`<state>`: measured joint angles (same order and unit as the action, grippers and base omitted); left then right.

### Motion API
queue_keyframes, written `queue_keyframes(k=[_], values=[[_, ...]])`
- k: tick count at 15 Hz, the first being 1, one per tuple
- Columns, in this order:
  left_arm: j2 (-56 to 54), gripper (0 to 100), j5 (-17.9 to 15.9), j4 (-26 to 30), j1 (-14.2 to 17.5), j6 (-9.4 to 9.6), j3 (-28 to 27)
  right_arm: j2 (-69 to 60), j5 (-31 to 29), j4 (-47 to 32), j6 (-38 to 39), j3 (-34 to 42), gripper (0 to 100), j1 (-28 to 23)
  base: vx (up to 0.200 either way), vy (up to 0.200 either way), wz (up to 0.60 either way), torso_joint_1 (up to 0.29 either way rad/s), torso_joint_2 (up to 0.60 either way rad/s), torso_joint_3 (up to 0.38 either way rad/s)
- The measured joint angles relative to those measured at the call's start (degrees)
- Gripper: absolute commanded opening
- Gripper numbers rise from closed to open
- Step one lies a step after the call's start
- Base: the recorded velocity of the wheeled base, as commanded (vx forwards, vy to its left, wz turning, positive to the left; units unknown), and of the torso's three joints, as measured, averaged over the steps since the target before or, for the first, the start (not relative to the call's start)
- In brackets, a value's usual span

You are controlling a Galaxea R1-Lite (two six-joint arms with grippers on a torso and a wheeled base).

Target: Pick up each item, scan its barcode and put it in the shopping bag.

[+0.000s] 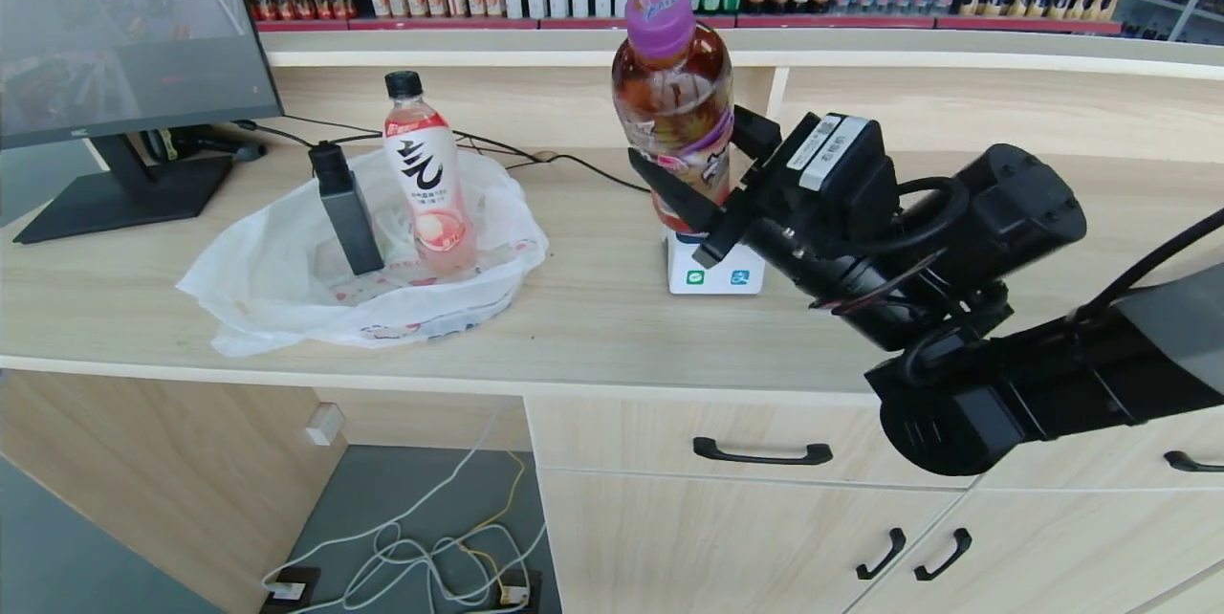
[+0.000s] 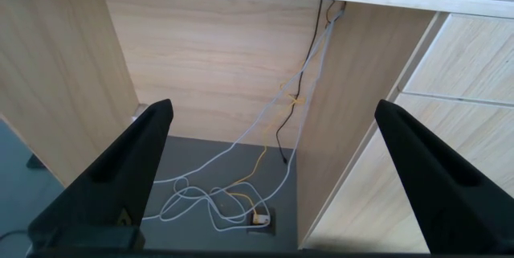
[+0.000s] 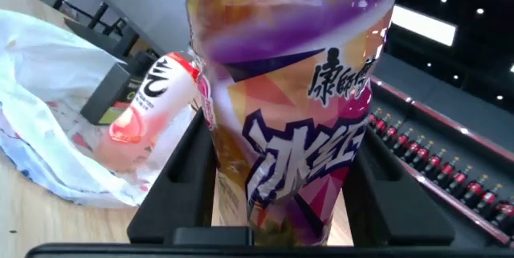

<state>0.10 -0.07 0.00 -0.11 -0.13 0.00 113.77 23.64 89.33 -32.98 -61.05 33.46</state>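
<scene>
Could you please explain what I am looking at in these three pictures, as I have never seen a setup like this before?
This is a two-armed robot working at a shop counter. The wide picture comes from a camera on its head, looking down at the wooden counter. The other two come from cameras on its wrists. On the counter stand a monitor, a white shopping bag and a small white box, probably the scanner. In the bag stand a pink bottle and a dark box. The right gripper is shut on a purple-capped bottle, held just over the small white box; the right wrist picture shows that bottle close up between the fingers. The left gripper is open, holds nothing, and hangs low, facing the gap under the counter where cables lie on the floor.
</scene>
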Motion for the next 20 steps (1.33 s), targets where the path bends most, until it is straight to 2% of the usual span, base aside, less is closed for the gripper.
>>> queue_keyframes(k=[1, 5, 7, 8, 10, 11, 13, 17, 20], values=[[0.0, 100, 0.0, 0.0, 0.0, -0.02, 0.0, -1.7, -3.3, 0.5, 3.1, 1.3, 0, 0.8, 0.000, 0.000, 0.00, 0.000, 0.00, 0.000], [0.0, 100, 0.0, 0.0, 0.0, -0.05, 0.0, -7.7, -8.0, 0.6, 15.4, 9.3, 0, 3.8, 0.000, 0.000, 0.00, 0.000, 0.00, 0.000], [0.0, 100, 0.0, 0.0, 0.1, -0.11, 0.0, -10.2, -9.8, 0.6, 19.2, 16.9, 0, 4.4, 0.000, 0.000, 0.00, 0.000, 0.00, 0.000], [0.0, 100, 0.0, 0.0, 0.1, -0.11, 0.0, -11.5, -12.0, 0.4, 20.4, 20.7, 0, 4.7, 0.000, 0.000, 0.00, 0.000, 0.00, 0.000], [0.0, 100, 0.0, 0.0, 0.0, -0.11, 0.0, -14.3, -20.5, 0.6, 25.4, 27.8, 0, 4.4, 0.000, 0.000, 0.00, 0.000, 0.00, 0.000], [0.0, 100, 0.0, 0.0, 0.0, -0.11, 0.0, -15.4, -22.4, 0.5, 26.8, 30.7, 0, 4.6, 0.000, 0.000, 0.00, 0.000, 0.00, 0.000], [0.0, 100, 0.1, 0.0, 0.0, -0.09, 0.0, -16.8, -23.0, 0.5, 27.9, 34.8, 0, 5.1, 0.000, 0.000, 0.00, 0.000, 0.00, 0.000], [0.0, 100, 0.1, 0.0, 0.1, -0.16, 0.0, -18.7, -23.1, 0.5, 28.9, 36.5, 0, 3.0, 0.000, 0.000, 0.00, 0.000, 0.00, 0.000], [0.0, 100, 0.0, 0.0, 0.0, -0.11, 0.0, -20.7, -23.2, 0.6, 29.6, 36.3, 0, 1.5, 0.000, 0.200, 0.00, -0.002, 0.00, 0.002]])
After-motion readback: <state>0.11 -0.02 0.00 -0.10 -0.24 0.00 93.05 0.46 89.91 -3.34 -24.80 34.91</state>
